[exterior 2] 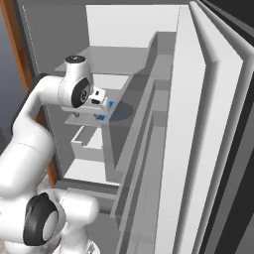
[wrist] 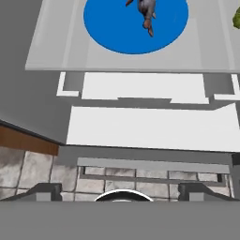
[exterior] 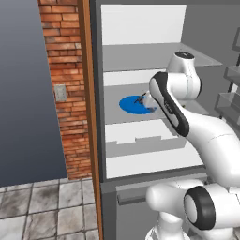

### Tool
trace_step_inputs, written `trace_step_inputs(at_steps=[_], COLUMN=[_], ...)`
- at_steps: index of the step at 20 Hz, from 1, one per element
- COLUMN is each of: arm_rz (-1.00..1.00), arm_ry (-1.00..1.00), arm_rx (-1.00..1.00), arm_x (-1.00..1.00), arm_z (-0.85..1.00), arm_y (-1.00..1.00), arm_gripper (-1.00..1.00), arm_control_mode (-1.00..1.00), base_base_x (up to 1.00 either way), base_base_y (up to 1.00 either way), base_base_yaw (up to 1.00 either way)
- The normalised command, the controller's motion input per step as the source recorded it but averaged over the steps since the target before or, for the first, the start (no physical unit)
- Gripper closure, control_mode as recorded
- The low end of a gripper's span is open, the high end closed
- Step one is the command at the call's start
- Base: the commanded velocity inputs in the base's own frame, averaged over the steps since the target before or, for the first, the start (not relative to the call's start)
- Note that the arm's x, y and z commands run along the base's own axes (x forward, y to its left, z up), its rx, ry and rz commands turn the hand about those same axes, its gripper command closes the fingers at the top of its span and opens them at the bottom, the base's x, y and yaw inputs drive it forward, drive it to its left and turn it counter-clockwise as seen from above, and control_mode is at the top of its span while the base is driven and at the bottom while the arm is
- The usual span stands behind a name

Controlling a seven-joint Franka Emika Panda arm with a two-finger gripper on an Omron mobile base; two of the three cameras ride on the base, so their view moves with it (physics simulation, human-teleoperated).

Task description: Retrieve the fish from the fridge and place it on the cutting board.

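Jaws of the gripper (wrist: pixel 120 191) stood spread wide and held nothing, their tips at the bottom of the hand view. Ahead of them, farther into the fridge (exterior: pixel 140 56), the fish (wrist: pixel 146 11) lay on a blue plate (wrist: pixel 112 28) on a grey shelf (wrist: pixel 51 51), well apart from the tips. Its long axis ran roughly along the reach direction, tail toward the jaws, so a grasp probably meant reaching forward and closing across its slim body.

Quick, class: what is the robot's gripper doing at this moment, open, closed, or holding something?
Gripper: open, holding nothing; the fish lies on the blue plate.
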Motion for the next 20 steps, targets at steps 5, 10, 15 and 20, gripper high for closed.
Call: trace_step_inputs(at_steps=[5, 10, 15, 20], arm_rz=[0.05, 0.05, 0.04, 0.0], arm_ry=[-0.2, -0.29, -0.12, 0.0], arm_rx=[0.0, 0.0, 0.0, 0.0], arm_x=[0.49, 0.45, 0.36, 0.05], arm_z=[-0.12, -0.06, -0.14, -0.02], arm_y=[-0.12, -0.16, -0.12, 0.0], arm_gripper=[-1.0, -1.0, -1.0, -1.0], arm_control_mode=[-1.0, -1.0, -1.0, -1.0], base_base_x=[0.0, 0.0, 0.0, 0.0], base_base_y=[0.0, 0.0, 0.0, 0.0], base_base_yaw=[0.0, 0.0, 0.0, 0.0])
